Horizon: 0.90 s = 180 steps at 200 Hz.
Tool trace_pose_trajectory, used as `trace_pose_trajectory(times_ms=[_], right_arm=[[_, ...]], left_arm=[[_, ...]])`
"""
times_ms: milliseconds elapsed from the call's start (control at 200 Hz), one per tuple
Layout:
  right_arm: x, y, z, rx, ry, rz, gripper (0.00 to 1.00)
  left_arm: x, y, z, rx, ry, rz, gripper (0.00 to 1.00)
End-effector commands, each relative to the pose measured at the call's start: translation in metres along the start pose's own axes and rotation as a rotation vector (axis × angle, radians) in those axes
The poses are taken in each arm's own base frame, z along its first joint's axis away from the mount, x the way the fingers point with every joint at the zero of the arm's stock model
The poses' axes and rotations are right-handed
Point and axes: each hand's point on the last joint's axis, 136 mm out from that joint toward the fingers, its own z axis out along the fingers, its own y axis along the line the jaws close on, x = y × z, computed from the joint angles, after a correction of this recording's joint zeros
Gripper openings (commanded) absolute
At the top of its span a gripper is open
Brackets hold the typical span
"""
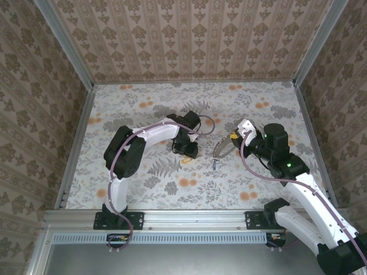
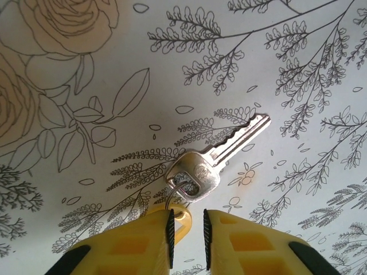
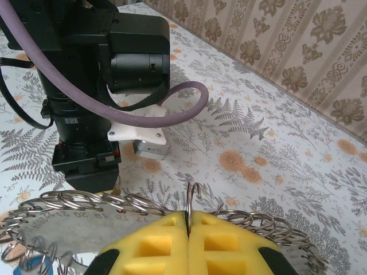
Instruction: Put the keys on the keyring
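The key (image 2: 221,154) lies flat on the worktop (image 2: 321,69), blade pointing away from the left end effector (image 2: 188,236), with a small split ring (image 2: 174,197) through its head and a yellow tab (image 2: 183,220) on that ring. The end effector's fingers (image 2: 132,246) hang just over the tab, narrowly parted, with nothing visibly pinched between them. The tab sits against one finger's inner edge rather than centred in the gap. Closing from here, the jaws might catch only the tab's rim or the thin ring. Either could slip out, or let the key swing and twist once lifted, spoiling its alignment. Pressing down on a flat key could also skid it across the smooth worktop. The keyring (image 3: 69,226), a metal plate rimmed with many wire rings, is off to the right, held up at the right arm's end. The right end effector (image 3: 189,223) holds it, clenched on one upright ring. That grip is on thin wire, so the plate may pivot when pushed, and the two arms look close enough to bump
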Motion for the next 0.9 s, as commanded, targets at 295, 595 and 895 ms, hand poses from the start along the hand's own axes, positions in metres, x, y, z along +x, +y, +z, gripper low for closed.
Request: trace_pose_trajectory(times_ms=[295,595,895], right_arm=[[-0.029,-0.007,-0.012,0.031,-0.088,-0.02,0.0],[-0.03,-0.008,-0.013,0.035,-0.091,-0.018,0.0],[-0.03,-0.009,-0.013,0.042,-0.091,-0.017,0.0]], left_arm=[[0.004,0.011,0.003,-0.089,0.039,-0.004,0.33],[0.007,0.007,0.007,-0.085,0.055,0.003,0.21],[0.007,0.005,0.004,-0.08,0.046,0.024,0.06]])
